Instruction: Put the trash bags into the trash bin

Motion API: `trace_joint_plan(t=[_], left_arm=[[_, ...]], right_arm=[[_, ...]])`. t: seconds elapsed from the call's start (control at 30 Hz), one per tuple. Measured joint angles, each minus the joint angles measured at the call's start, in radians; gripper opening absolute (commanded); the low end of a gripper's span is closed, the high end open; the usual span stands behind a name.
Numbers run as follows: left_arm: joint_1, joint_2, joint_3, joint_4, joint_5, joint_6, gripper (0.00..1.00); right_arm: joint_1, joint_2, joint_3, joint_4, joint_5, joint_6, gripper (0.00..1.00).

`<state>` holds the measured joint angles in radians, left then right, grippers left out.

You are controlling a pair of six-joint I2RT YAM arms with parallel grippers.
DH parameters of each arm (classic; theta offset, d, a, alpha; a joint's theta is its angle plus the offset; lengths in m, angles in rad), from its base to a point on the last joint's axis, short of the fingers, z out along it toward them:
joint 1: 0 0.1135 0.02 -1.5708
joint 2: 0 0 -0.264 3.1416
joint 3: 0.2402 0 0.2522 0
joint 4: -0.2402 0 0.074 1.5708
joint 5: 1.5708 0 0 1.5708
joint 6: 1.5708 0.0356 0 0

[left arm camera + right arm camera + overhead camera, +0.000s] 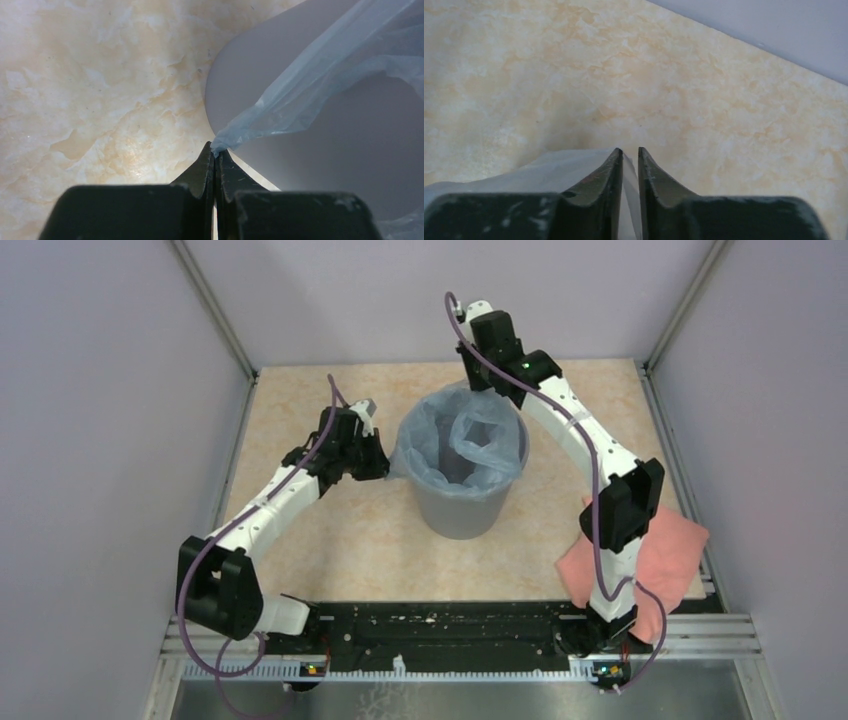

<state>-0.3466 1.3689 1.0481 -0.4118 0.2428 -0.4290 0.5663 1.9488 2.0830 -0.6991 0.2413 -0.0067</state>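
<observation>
Nearest the lens, the black base rail (450, 625) runs along the desk's (340, 540) front edge with both arms bolted to it.

The left gripper (372, 455) sits just beside the left rim of the trash bin (465, 510). In the left wrist view the left gripper (215, 150) is clenched tight on a twisted corner of the trash bag (310, 90). The film stretches taut from there up and across the grey trash bin (280, 75).

The trash bag (470, 440) already hangs inside the bin, with its pale blue mouth folded over most of the rim.

The right gripper (480, 380) is at the far rim. Its own view shows the right gripper (629, 150) with jaws a narrow slit apart and something pale in the gap. I cannot tell whether it is truly pinching film or just resting around it.

At the far right a salmon-pink cloth (680, 540) lies under the right arm's elbow.

The main risk, as I judge it, is the taut left corner. Pulling further outward could tear the thin plastic, drag the bag's mouth off the rim, or tip the light bin leftward. If the right grip is loose, the far edge could slip and the bag collapse inward.
</observation>
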Motion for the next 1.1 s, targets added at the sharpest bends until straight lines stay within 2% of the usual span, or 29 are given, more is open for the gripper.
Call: trace_joint_plan(t=[0.07, 0.17, 0.27, 0.33, 0.67, 0.8, 0.97, 1.1], left_arm=[[0.0, 0.0, -0.012, 0.0, 0.008, -0.002, 0.0], [0.0, 0.0, -0.028, 0.0, 0.024, -0.007, 0.0], [0.0, 0.0, -0.039, 0.001, 0.038, -0.012, 0.0], [0.0, 0.0, -0.045, 0.001, 0.047, -0.014, 0.0], [0.0, -0.001, -0.05, 0.003, 0.068, -0.014, 0.0], [0.001, -0.004, -0.056, 0.007, 0.075, -0.014, 0.0], [0.001, -0.005, -0.057, 0.008, 0.082, -0.014, 0.0], [0.001, -0.006, -0.058, 0.009, 0.082, -0.014, 0.0]], right_arm=[[0.0, -0.006, 0.0, -0.021, 0.002, 0.019, 0.46], [0.002, -0.037, 0.0, -0.063, 0.008, 0.042, 0.63], [0.015, -0.096, 0.0, -0.101, 0.032, 0.055, 0.72], [0.033, -0.147, 0.001, -0.125, 0.06, 0.056, 0.75], [0.244, -0.356, -0.032, -0.2, 0.225, 0.061, 0.8], [0.337, -0.379, -0.041, -0.248, 0.301, 0.067, 0.79], [0.45, -0.36, -0.048, -0.335, 0.394, 0.089, 0.72], [0.492, -0.35, -0.091, -0.386, 0.443, 0.119, 0.62]])
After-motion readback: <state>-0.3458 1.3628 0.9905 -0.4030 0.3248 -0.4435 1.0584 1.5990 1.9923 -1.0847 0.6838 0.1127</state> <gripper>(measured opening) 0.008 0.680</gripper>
